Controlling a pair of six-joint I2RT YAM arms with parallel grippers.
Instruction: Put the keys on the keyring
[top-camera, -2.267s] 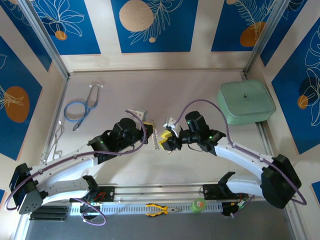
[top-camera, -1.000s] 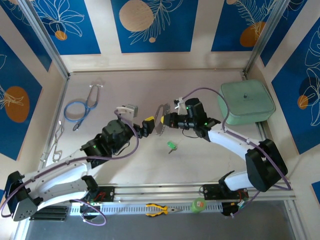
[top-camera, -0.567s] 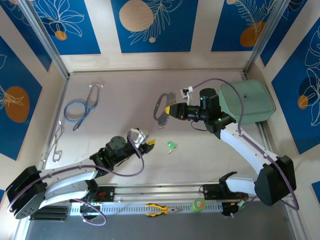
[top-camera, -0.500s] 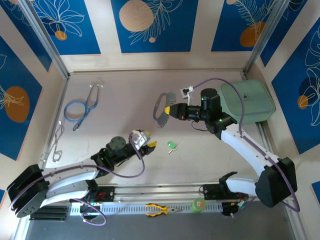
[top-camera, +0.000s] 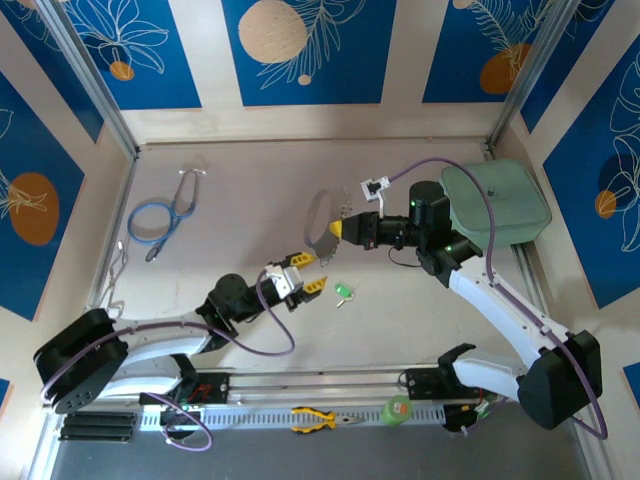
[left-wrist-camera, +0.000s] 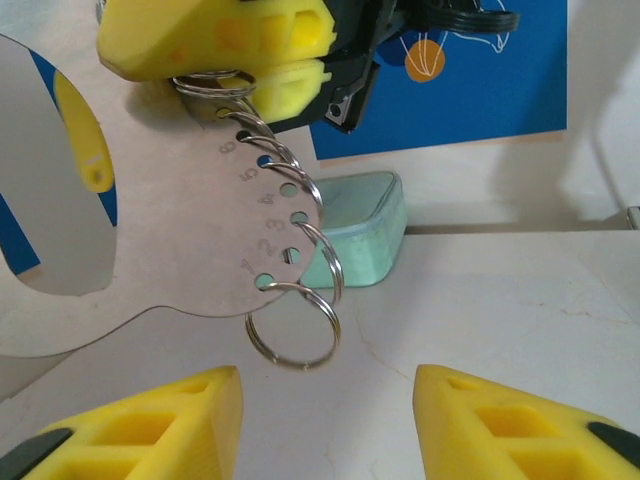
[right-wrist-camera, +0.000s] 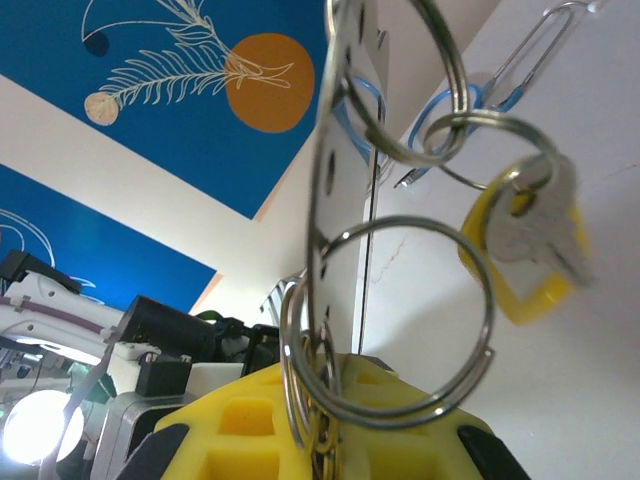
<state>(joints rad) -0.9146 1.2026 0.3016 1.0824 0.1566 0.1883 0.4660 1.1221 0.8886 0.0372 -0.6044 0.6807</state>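
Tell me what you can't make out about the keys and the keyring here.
- Top view: green key is too small to see its hole.
- Left wrist view: keyring loop is cut off by the left edge, and its top is hidden by the right gripper.
- Right wrist view: yellow key is blurred, teeth unreadable.

pale table (top-camera: 240, 180) with blue stethoscope (top-camera: 160, 215) and wire clips (top-camera: 112, 290) at left, green-headed key (top-camera: 343, 292) mid-front, mint box (top-camera: 495, 205) at right

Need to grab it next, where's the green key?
In the top view, the green key lies on the table just right of the left hand, nearer the bases than the keyring.
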